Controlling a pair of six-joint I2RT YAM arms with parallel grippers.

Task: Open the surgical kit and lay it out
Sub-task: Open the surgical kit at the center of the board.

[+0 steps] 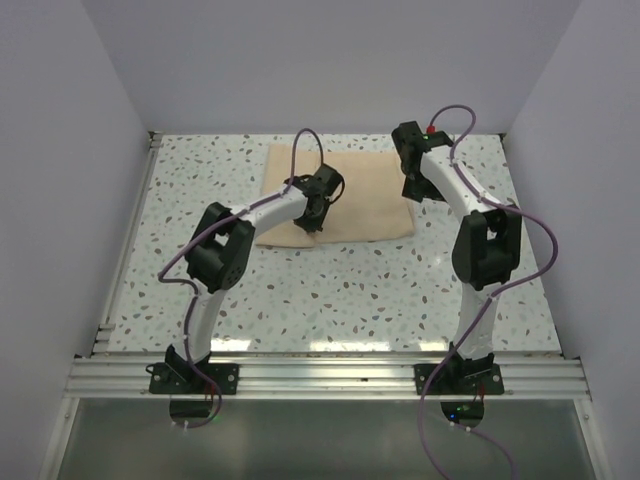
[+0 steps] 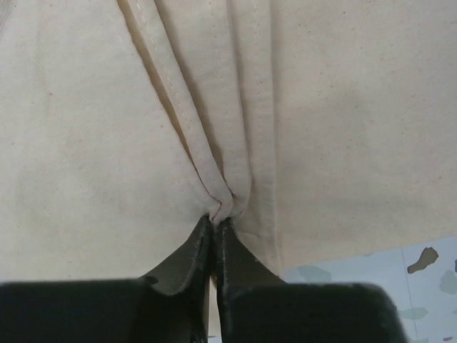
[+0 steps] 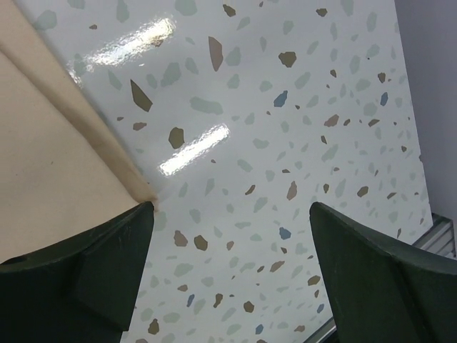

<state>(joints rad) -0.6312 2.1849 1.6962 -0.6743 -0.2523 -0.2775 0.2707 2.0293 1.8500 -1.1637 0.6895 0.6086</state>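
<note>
Top view first: beige cloth wrap lying on the speckled table, off toward twelve o'clock from the arm bases, about midway across. Folded over, with hemmed edges layered from twelve to six in the left wrist view.

Down onto it with the left gripper, just toward seven o'clock of the wrap's middle. Close in from the wrist: black fingers pressed nearly together, pinching a raised ridge of fabric right at the tips, with the hemmed folds gathered up into the nip. Bare strip of table at five o'clock of that view, beyond the cloth's edge.

Over to the right gripper, at the wrap's three o'clock edge. Spread wide, gripping nothing, only table between the jaws. From its own camera: one finger at seven o'clock, the other at five, well apart. Corner of the wrap poking in from nine o'clock, its tip just beside the seven o'clock finger; touching or not, impossible to tell.
</note>
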